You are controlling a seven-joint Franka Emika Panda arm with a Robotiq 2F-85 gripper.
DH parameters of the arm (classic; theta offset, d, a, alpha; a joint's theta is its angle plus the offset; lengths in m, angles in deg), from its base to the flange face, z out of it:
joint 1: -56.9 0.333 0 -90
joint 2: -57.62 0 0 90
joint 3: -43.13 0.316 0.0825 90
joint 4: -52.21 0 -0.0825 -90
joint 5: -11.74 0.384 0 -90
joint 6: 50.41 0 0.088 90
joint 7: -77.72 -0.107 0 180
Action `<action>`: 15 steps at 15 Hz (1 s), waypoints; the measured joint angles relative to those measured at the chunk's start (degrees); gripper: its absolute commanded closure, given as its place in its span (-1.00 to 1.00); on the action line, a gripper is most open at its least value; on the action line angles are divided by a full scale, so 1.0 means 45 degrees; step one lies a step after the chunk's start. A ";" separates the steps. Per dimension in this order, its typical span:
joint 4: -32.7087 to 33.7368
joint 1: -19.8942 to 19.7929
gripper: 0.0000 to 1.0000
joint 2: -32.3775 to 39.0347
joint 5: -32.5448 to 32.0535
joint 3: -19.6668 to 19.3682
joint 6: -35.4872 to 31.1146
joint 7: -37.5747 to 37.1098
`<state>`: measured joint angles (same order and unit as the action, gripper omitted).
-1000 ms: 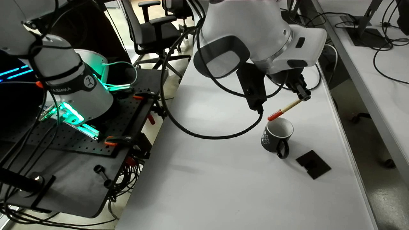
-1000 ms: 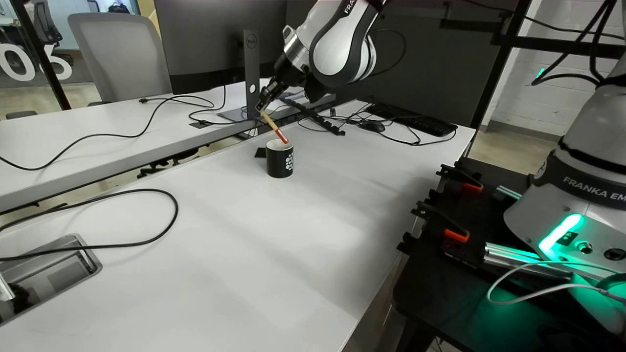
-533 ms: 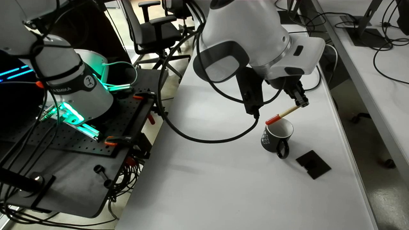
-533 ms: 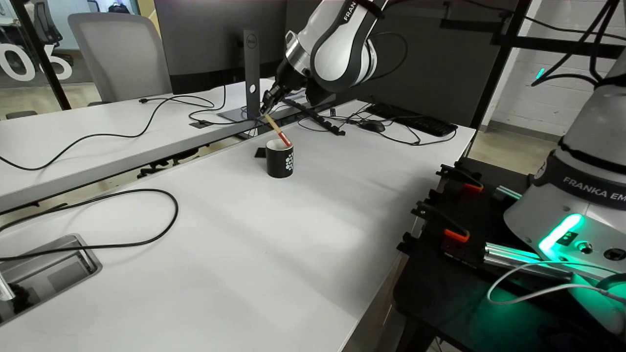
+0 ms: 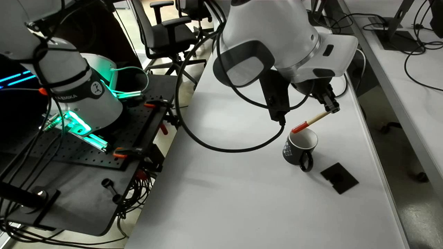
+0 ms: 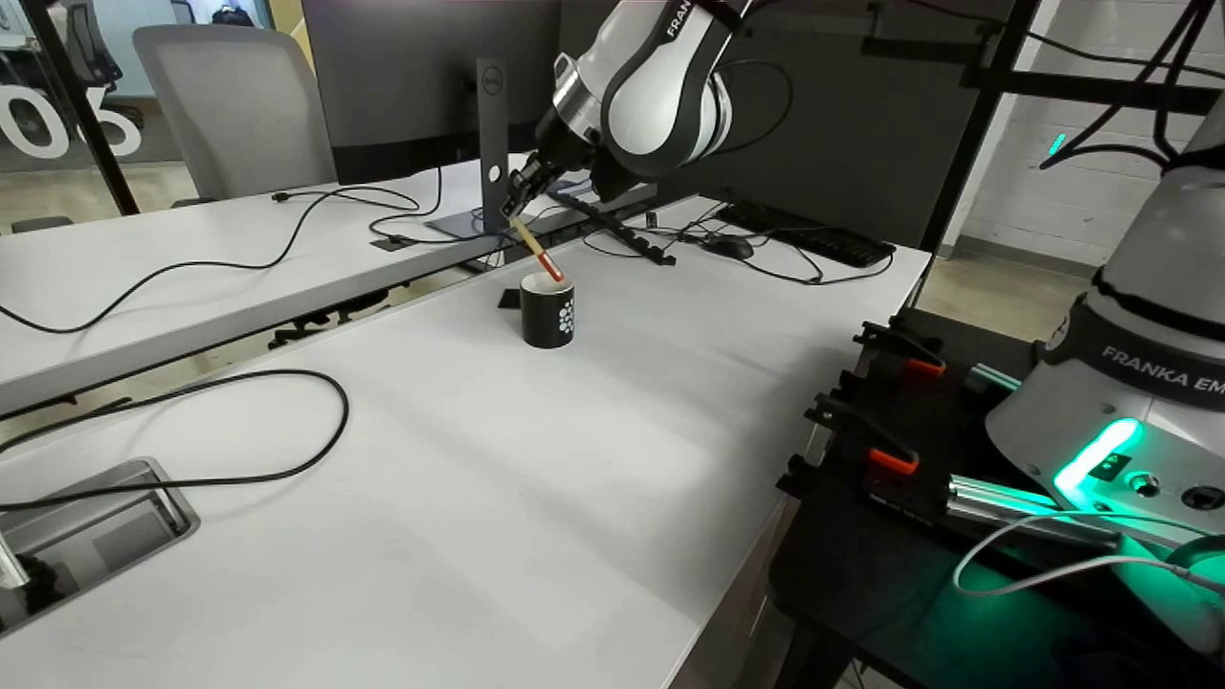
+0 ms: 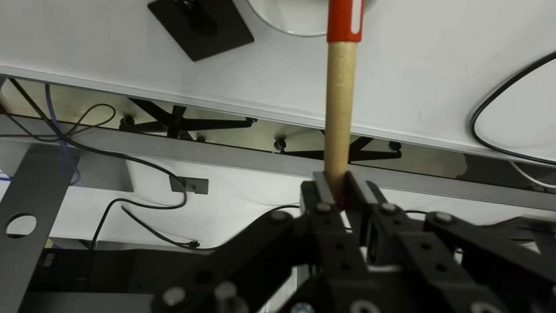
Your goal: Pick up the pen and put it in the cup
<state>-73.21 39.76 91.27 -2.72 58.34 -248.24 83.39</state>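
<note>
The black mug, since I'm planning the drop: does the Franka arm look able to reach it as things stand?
Probably yes: the gripper holds the pen at a slant, its red end close to the mouth of the upright black mug, and nothing else visible blocks the opening.

A long white table point(image 5: 242, 193) with a smooth, flat top is shown in both exterior views. On it a small black mug point(image 5: 297, 154) with a side handle and a pale inside is stood upright, and just beside it, apart, a flat black square pad point(image 5: 341, 179) with a notched edge is laid. In an exterior view, a black keyboard point(image 6: 809, 234), a black mouse point(image 6: 728, 247) and thin black cables point(image 6: 815, 280) are seen at the far end, while nearer, a long black cable point(image 6: 346, 411) is looped over the surface.
</note>
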 measured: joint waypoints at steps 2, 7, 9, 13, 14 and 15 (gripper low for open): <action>0.0089 0.0046 0.93 0.0000 0.0000 0.0000 0.0000 -0.0010; 0.0139 0.0112 0.74 0.0004 0.0000 0.0000 0.0000 -0.0025; 0.0139 0.0126 0.74 0.0026 0.0000 0.0001 0.0000 -0.0026; 0.0139 0.0130 0.74 0.0053 0.0000 0.0001 0.0000 -0.0026; 0.0139 0.0130 0.74 0.0053 0.0000 0.0001 0.0000 -0.0026; 0.0139 0.0130 0.74 0.0053 0.0000 0.0001 0.0000 -0.0026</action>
<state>-72.58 40.35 91.51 -2.72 58.34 -248.24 83.28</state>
